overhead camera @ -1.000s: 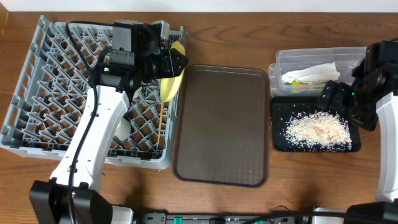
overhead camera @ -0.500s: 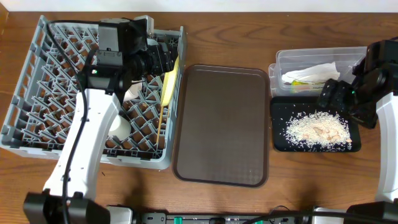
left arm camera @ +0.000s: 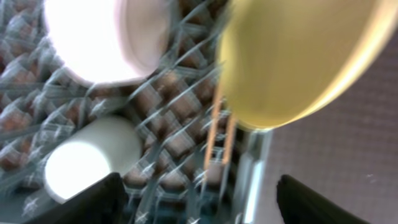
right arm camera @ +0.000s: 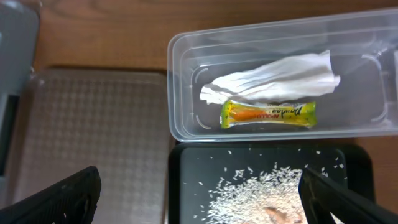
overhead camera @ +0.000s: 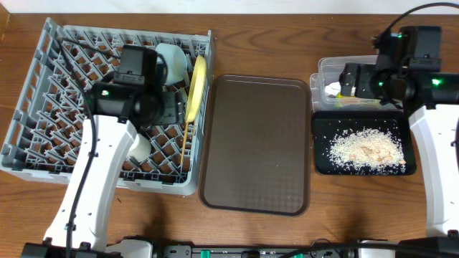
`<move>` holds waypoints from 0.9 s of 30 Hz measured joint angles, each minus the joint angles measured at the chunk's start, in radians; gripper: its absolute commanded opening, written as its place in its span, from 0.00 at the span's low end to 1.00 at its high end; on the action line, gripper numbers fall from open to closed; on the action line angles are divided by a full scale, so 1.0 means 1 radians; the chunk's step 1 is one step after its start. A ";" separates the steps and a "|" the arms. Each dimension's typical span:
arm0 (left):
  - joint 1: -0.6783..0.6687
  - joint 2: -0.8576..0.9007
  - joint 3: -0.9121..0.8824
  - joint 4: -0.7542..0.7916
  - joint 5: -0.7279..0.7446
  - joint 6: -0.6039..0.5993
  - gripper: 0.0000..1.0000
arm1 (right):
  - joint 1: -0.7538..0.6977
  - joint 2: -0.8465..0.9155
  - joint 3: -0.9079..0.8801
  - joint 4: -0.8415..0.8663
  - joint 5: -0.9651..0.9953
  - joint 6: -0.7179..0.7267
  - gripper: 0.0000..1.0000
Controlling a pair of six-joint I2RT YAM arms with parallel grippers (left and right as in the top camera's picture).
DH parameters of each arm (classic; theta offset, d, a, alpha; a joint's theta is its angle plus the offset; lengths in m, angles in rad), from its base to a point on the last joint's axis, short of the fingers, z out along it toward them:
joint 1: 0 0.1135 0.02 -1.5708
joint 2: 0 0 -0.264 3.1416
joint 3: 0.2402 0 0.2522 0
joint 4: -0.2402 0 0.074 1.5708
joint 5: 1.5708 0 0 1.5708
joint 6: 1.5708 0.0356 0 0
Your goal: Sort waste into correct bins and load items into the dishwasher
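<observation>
Now the yellow plate (overhead camera: pixel 196 89) stands on edge at the right side of the grey dish rack (overhead camera: pixel 43 86), upper left of the overhead view. The left gripper (left arm camera: pixel 199 202) is spread and empty. At upper right, the right gripper (right arm camera: pixel 199 186) hangs spread above the clear tub (right arm camera: pixel 180 50), which holds the napkin (right arm camera: pixel 273 78) and wrapper (right arm camera: pixel 268 114).

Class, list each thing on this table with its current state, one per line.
Rack, loaded.
Plate, on edge in rack.
Bowl, in rack.
Cup, in rack.
Chopsticks, in rack.
Tub, holds napkin and wrapper.
Black tray, holds rice scraps.
Brown tray, bare.
Left gripper, jaws open, empty.
Right gripper, jaws open, empty.
</observation>
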 measured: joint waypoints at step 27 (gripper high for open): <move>0.042 -0.903 -0.502 0.165 0.038 0.055 0.85 | 0.012 -0.833 -0.512 -0.008 0.011 -0.029 0.99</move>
